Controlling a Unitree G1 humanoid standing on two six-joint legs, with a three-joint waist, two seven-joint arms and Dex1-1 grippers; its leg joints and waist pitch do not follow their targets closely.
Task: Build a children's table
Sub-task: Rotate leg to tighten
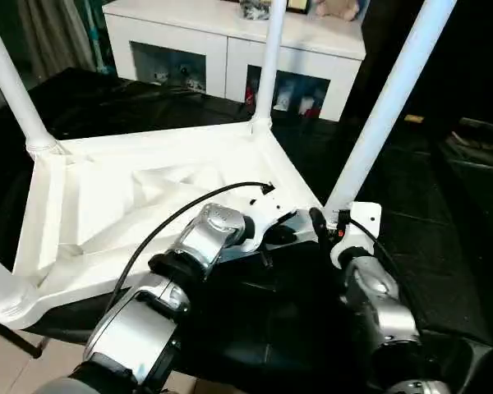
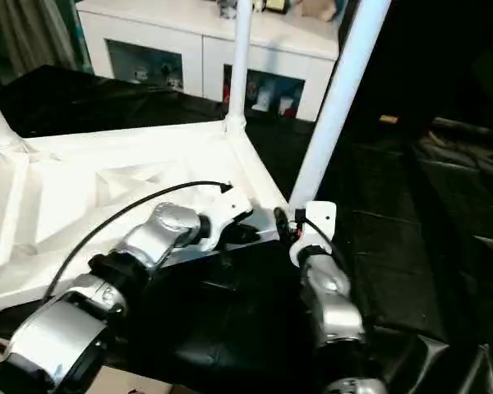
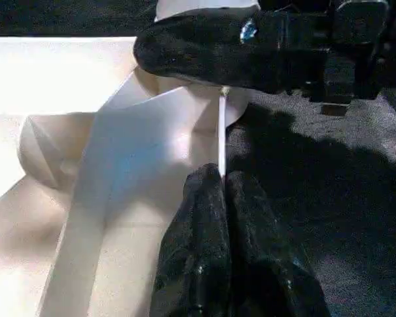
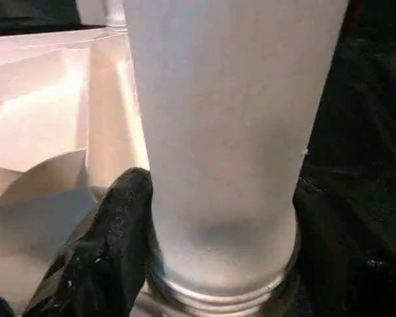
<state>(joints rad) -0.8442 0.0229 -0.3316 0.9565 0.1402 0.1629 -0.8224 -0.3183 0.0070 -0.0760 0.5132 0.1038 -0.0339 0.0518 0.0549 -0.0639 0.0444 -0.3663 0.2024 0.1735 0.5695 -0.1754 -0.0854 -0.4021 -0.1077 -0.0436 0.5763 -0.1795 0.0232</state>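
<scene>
Head views: white plastic square tabletop point(image 1: 148, 197) lies underside-up on a black cloth point(image 1: 444, 246), white tapered tube legs standing in its corner sockets. Both silver forearms reach forward to the near corner leg point(image 1: 386, 107); right gripper point(image 1: 333, 226) sits at its base.

Left wrist view: left gripper point(image 3: 221, 181), fingers pressed together, pinches the thin white edge of the tabletop rim just below that corner socket.

Right wrist view: right gripper point(image 4: 218, 218), jaws moderately wide, clasps the leg's base, black finger point(image 4: 115, 238) against the tube.
</scene>
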